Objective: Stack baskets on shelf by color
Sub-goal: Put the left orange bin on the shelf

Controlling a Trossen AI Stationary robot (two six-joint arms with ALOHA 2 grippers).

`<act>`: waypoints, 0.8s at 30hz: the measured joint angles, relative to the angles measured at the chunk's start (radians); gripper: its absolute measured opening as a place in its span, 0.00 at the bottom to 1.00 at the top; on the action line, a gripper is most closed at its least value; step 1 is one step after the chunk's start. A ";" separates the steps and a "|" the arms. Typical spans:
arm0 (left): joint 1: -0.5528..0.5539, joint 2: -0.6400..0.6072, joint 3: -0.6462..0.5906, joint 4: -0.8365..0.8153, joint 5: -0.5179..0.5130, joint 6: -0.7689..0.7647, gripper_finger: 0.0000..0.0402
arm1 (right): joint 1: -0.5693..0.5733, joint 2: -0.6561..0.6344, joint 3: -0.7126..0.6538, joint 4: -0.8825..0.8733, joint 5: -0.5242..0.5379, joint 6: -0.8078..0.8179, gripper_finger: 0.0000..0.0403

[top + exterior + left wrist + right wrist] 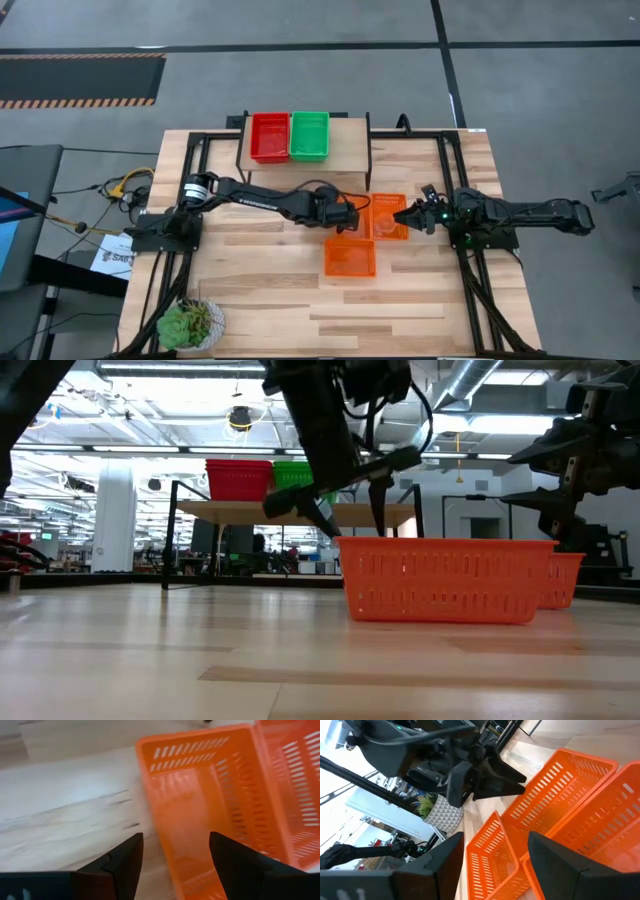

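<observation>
Orange baskets remain on the table. The left gripper (352, 216), open, hovers at the back-left orange basket's nine o'clock rim; it must descend and clamp. Right gripper (408, 215) waits open.

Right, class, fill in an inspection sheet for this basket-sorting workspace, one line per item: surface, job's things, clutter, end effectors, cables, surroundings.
Surface: wooden tabletop, bare at the front.
Job's things: red basket and green basket side by side on the shelf; orange baskets on the table, one in front, others behind it.
Clutter: potted succulent at the front left corner.
End effectors: left end effector open over an orange basket's rim; right end effector open above the orange baskets.
Cables: bundle on the floor left of the table.
Surroundings: grey floor, striped mat.
</observation>
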State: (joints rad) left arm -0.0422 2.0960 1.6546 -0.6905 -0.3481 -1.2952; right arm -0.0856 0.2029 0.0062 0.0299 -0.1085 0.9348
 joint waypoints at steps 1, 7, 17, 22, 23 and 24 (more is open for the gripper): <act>0.000 0.000 -0.007 0.001 0.001 -0.005 0.54 | 0.000 0.000 0.000 0.000 0.000 0.000 0.61; -0.001 0.000 -0.046 0.018 0.002 -0.036 0.53 | 0.000 0.000 0.000 0.000 0.000 0.000 0.61; 0.001 0.000 -0.103 0.077 0.034 -0.051 0.31 | 0.000 0.000 0.000 0.000 0.000 0.000 0.61; 0.008 0.000 -0.103 0.100 0.031 -0.025 0.16 | 0.000 0.000 0.000 0.000 0.000 0.000 0.61; 0.008 0.000 -0.103 0.106 0.030 -0.021 0.13 | 0.000 0.000 0.000 0.000 0.000 0.000 0.61; 0.009 0.000 -0.103 0.110 0.028 -0.017 0.10 | 0.000 0.000 0.000 0.000 0.000 0.000 0.61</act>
State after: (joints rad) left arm -0.0335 2.0960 1.5517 -0.5801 -0.3204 -1.3125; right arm -0.0857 0.2031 0.0061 0.0299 -0.1081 0.9347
